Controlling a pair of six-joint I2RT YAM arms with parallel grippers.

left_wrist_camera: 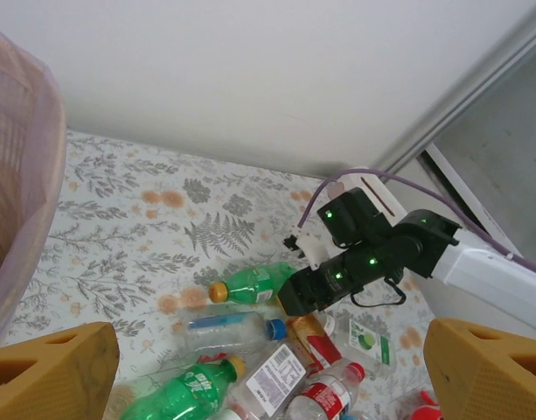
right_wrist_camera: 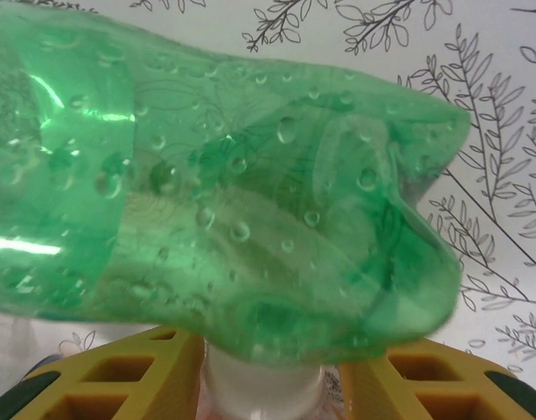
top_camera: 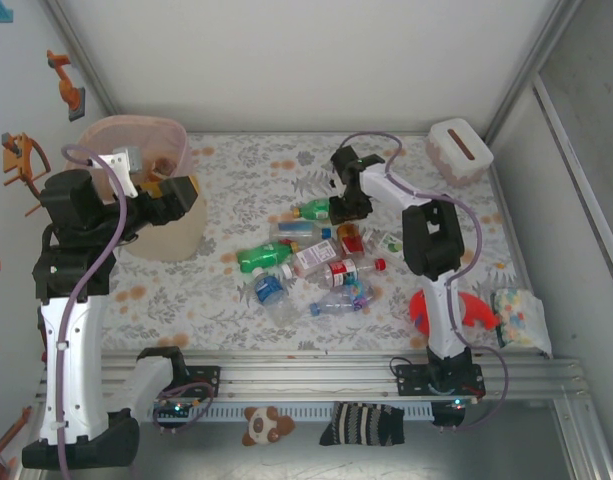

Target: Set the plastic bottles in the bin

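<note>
Left gripper spread wide above bin. Right gripper at green bottle, fingers close together around white piece; can't tell if it's pinching.

From the right wrist, the blurred green bottle runs off the left edge and hides most of a white object between the fingers of the right gripper. Whether they clamp it is unclear. The left wrist view's left edge crops the bin.
</note>
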